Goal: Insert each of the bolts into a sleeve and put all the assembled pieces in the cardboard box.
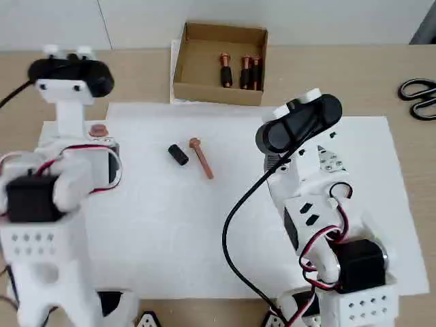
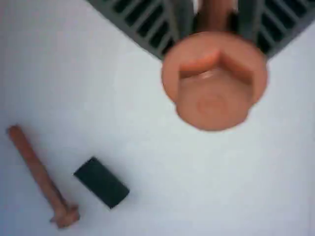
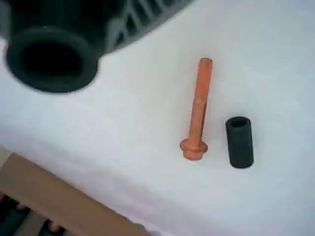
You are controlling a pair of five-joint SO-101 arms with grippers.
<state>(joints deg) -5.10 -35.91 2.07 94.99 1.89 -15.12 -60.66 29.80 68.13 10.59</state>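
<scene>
**Both grippers loaded, one with a bolt and one with a sleeve; a second pair waits on the sheet**

Left gripper (image 2: 214,14): clamped on the shank of the held bolt (image 2: 214,81), with the flanged hex head standing clear of the fingers. Right gripper (image 3: 64,29): closed around the outer wall of the held sleeve (image 3: 49,59), leaving its open bore unobstructed.

Just beyond the two grippers, between them on the white sheet (image 1: 170,231), lie the loose bolt (image 1: 201,158) and the loose sleeve (image 1: 178,154). They are close beside each other but apart.

Farthest from both grippers is the cardboard box (image 1: 182,65), which holds three assembled pieces (image 1: 242,71) side by side.

Handling, as a judgement: the bolts look light, rigid and smooth, probably plastic. The round shank is likely to roll or slip if it is pinched off-centre. Hold is best taken near the head end of the shank, so the tip stays free to enter a bore. The sleeves look like short, stiff tubes. They should be gripped across the middle of the wall with both ends kept open. Neither part appears fragile. Alignment looks like the harder demand, not grip force.
</scene>
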